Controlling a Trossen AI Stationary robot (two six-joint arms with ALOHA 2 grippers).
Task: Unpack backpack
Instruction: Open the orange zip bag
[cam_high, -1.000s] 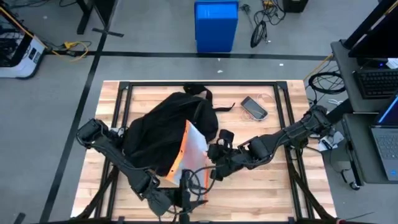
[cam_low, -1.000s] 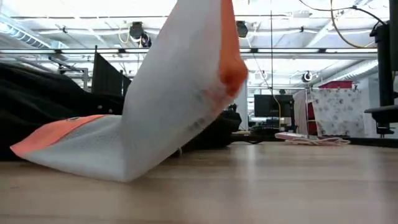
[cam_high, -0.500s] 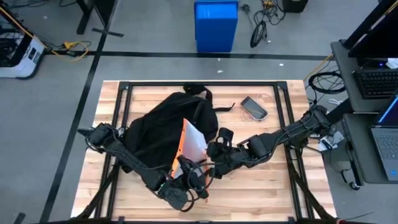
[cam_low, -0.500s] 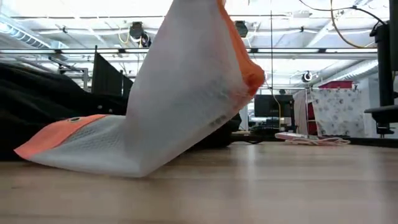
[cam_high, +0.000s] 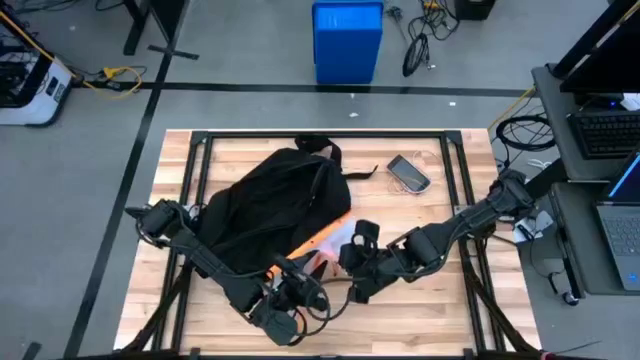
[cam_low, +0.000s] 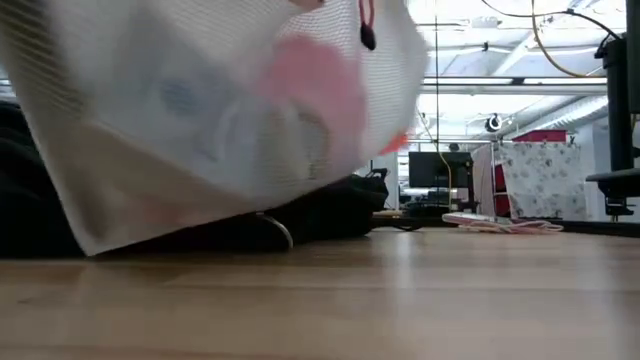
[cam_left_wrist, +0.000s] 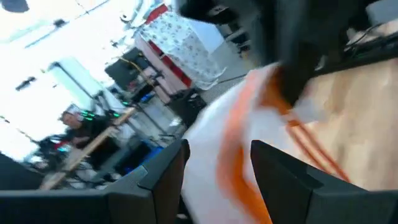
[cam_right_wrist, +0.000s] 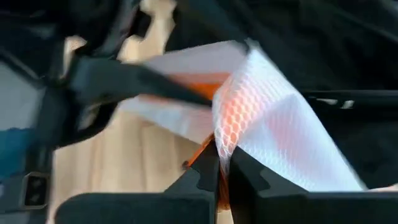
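Note:
The black backpack (cam_high: 270, 200) lies on the table's left middle. At its near right side is a white mesh pouch with orange trim (cam_high: 335, 243), which fills the upper left of the low view (cam_low: 220, 110). My right gripper (cam_high: 352, 262) is shut on the pouch (cam_right_wrist: 273, 124). My left gripper (cam_high: 298, 285) stands open just near-left of the pouch, which shows beyond its spread fingers (cam_left_wrist: 217, 168). My right gripper pinches the pouch's orange-trimmed edge (cam_right_wrist: 225, 127) between its two shut fingers, coming from the table's right, roughly level. The mesh spreads away from the fingers toward the backpack. In the low view the pouch hangs just above the tabletop. My left gripper: whether it touches the pouch, I cannot tell.
A grey, flat, phone-like object (cam_high: 408, 172) lies at the table's far right. Bare wood shows along the near edge and at the right (cam_high: 440, 300). A blue bin (cam_high: 347, 42) stands on the floor beyond the far edge, and a desk with a laptop (cam_high: 615, 220) to the right.
The pouch stood tilted with its lower end on the table by the backpack; it now lies flatter, drawn toward the near right and lifted off the wood, held by my right gripper. My left gripper has stayed in about the same place near the pouch.

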